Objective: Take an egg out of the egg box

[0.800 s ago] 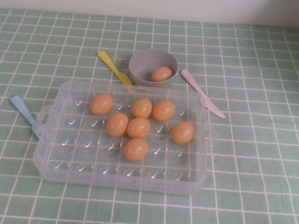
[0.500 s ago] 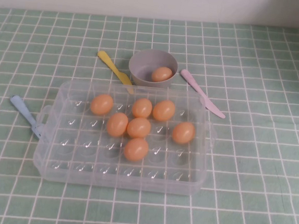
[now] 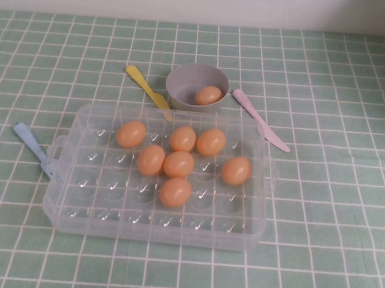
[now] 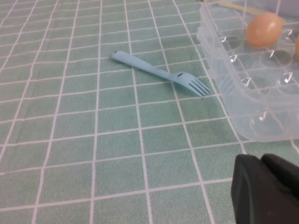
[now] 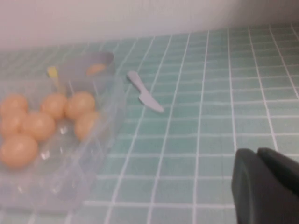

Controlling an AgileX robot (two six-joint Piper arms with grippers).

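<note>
The clear plastic egg box [image 3: 62, 173] lies mid-table and holds several orange-tan eggs, the nearest being this egg [image 3: 175, 192]. Neither arm shows in the high view. In the left wrist view my left gripper [image 4: 261, 161] hangs shut and empty over the tablecloth, off the left end of the egg box [image 4: 233, 93], where one egg [image 4: 264, 29] shows. The right wrist view has my right gripper [image 5: 257, 153] shut and empty, off the right side of the egg box [image 5: 103, 130], well apart from its eggs [image 5: 42, 125].
Behind the box stands a grey bowl [image 3: 184, 83] with one egg [image 3: 208, 95] in it. A yellow knife [image 3: 147, 88] and a pink knife [image 3: 262, 120] flank the bowl. At the box's left handle lies a blue fork [image 3: 33, 148]. Green checked cloth covers the table.
</note>
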